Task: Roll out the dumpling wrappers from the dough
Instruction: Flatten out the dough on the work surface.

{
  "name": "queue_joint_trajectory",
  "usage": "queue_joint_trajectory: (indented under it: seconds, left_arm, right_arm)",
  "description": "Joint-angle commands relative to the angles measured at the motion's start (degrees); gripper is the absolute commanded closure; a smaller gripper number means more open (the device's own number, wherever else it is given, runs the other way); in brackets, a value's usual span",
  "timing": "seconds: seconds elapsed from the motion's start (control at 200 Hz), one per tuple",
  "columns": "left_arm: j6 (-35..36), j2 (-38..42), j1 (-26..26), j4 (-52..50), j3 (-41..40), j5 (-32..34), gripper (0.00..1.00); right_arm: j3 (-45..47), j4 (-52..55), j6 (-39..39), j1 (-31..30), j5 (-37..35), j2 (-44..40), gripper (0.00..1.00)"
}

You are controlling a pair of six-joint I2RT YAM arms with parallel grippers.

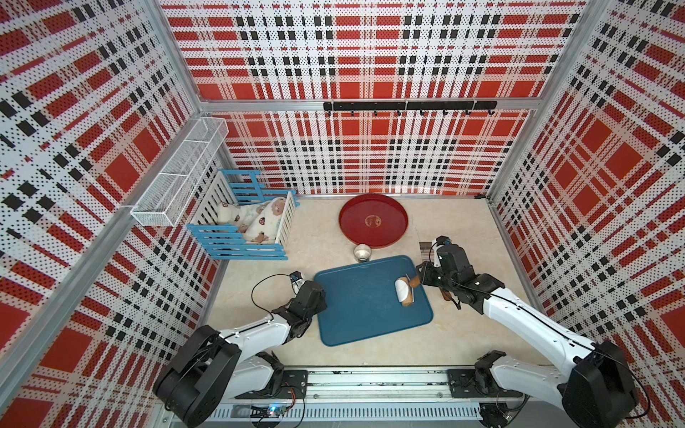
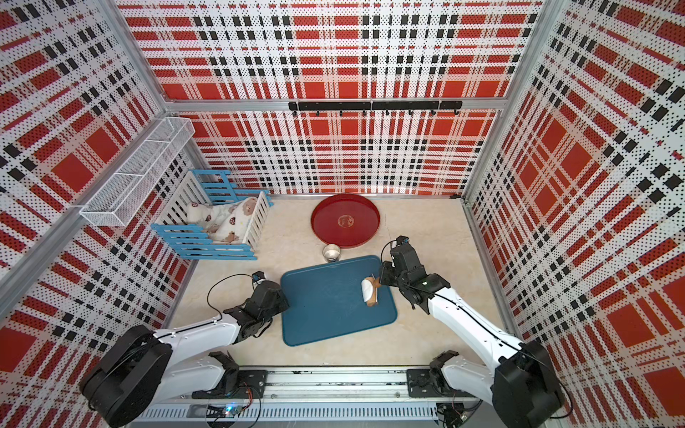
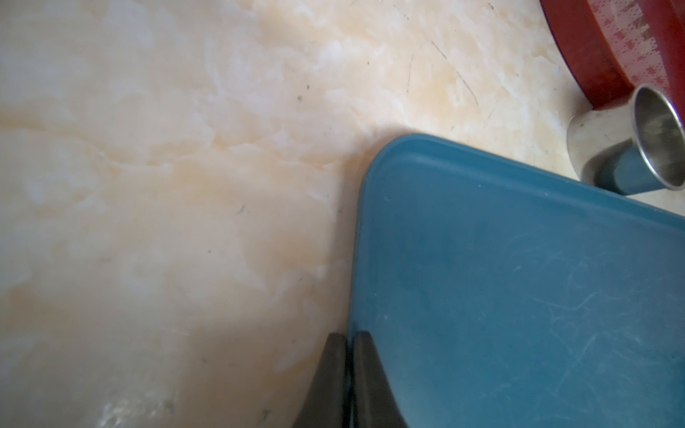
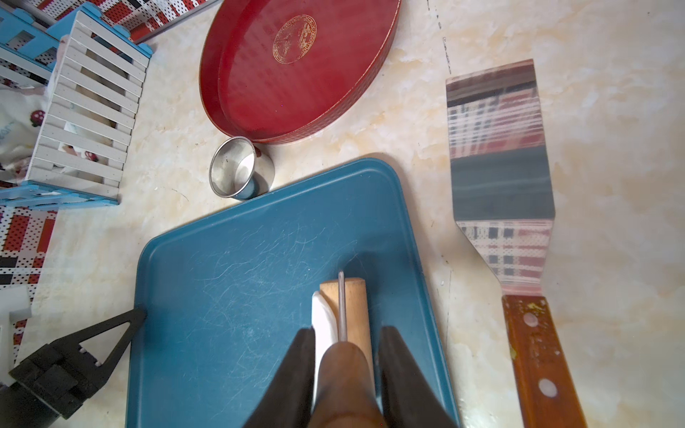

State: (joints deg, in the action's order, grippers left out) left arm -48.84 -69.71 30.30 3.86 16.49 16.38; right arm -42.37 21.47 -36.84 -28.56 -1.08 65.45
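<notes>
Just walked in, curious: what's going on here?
The right arm holds a wooden roller in its jaws, set against a white piece of dough on the blue tray; it is already rolled flat. The left arm has its jaws shut at the tray's opposite edge. A metal cup and red dish stand beyond.

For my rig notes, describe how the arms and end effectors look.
The left arm and right arm have white shells with black joints; thin black cables run along them. The left end effector and right end effector each have two tapered black fingers.
</notes>
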Motion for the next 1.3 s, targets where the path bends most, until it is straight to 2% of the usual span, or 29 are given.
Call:
queue_joint_trajectory:
  seconds: [0.0, 0.195, 0.526, 0.827, 1.293]
  left_arm:
    - [-3.3, -0.5, -1.2, 1.7, 0.0, 1.3, 1.0]
    - [-3.1, -1.0, -1.2, 2.1, 0.0, 0.9, 1.0]
    - [-3.5, -1.1, -1.0, 3.1, -0.7, 0.5, 1.0]
    - [-3.6, -0.9, -1.0, 3.2, -0.8, 0.4, 1.0]
    - [-3.7, -1.1, -0.9, 3.3, -1.0, 0.5, 1.0]
  right_arm:
    - [2.7, 9.0, 0.9, -0.2, 2.6, 1.4, 1.0]
    - [1.3, 4.2, -2.2, -0.2, 7.6, -1.2, 1.0]
    - [-0.9, 0.6, -3.3, -0.3, 10.0, -1.9, 1.0]
    - [-0.1, -2.5, -4.1, -0.5, 9.8, -2.8, 1.0]
    - [-0.2, 1.8, -3.2, -2.4, 6.1, 1.9, 1.0]
